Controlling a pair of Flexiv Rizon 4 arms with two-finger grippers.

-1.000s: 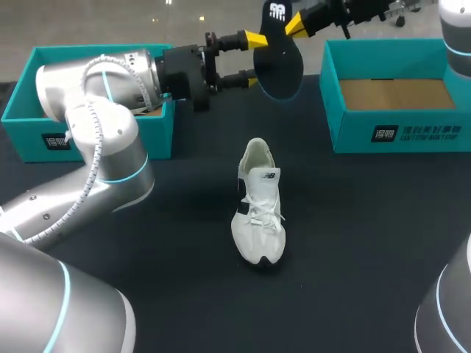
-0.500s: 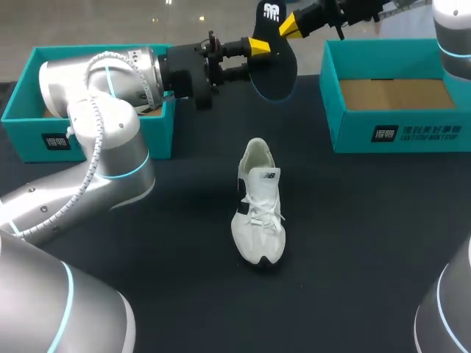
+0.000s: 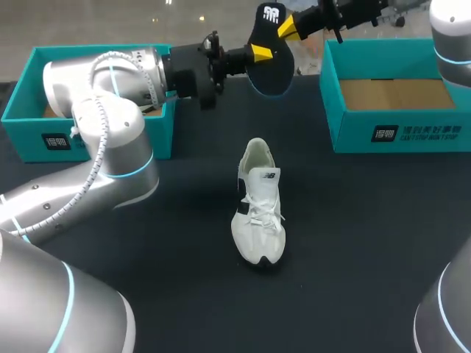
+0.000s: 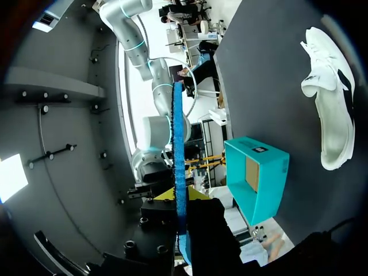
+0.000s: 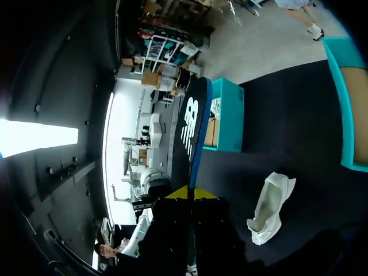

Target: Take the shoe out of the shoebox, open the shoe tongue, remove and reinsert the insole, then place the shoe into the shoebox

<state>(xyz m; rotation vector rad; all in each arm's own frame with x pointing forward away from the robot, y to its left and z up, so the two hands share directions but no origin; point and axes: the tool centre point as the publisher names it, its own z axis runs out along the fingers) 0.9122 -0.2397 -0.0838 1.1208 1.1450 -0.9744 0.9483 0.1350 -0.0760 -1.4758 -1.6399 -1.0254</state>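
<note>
Table [image 3: 368, 243]: a dark, matte top is seen across most of the head view, evenly lit and marked only by soft shadows.
Floor [image 3: 88, 22]: a pale grey, glossy floor is seen past the table's far edge.
Light: small bright spots [image 3: 202, 18] are mirrored on the floor; a bright white panel [image 5: 34, 138] is shown overhead in the right wrist view, and another [image 4: 11, 175] in the left wrist view.
Ceiling [image 4: 75, 132]: a dark grey surface is seen around the panels.
</note>
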